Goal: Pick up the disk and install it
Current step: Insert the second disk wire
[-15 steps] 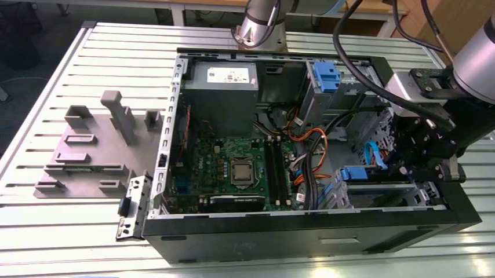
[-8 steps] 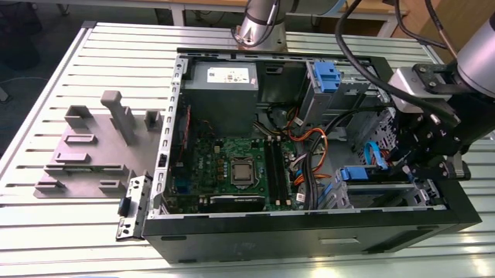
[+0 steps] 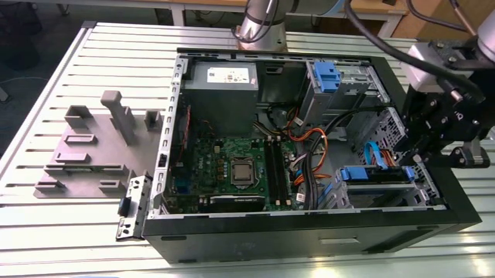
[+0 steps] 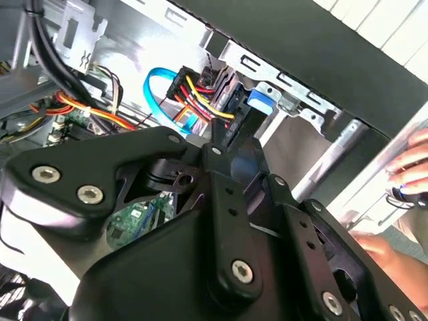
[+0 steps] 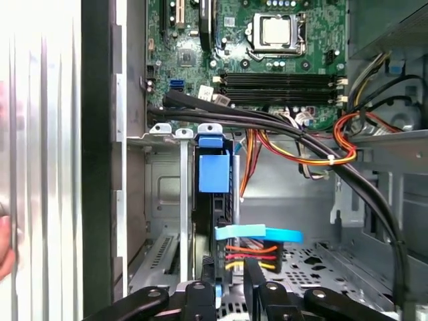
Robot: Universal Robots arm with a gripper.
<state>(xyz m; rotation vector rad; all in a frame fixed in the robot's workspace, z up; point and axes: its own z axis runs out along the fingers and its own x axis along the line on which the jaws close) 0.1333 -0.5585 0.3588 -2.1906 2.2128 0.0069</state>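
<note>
Currently | black linkage gripper [image 3: 414, 153] at lower drive cage [image 3: 386, 194] | blue-framed silver disk [image 5: 214, 194] seated edge-on for cabling | grip state: cannot tell

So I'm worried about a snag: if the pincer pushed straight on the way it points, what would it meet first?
Probably the disk standing in its bay, at its cabled end, where the pincer already sits; depth there is unclear.
</note>
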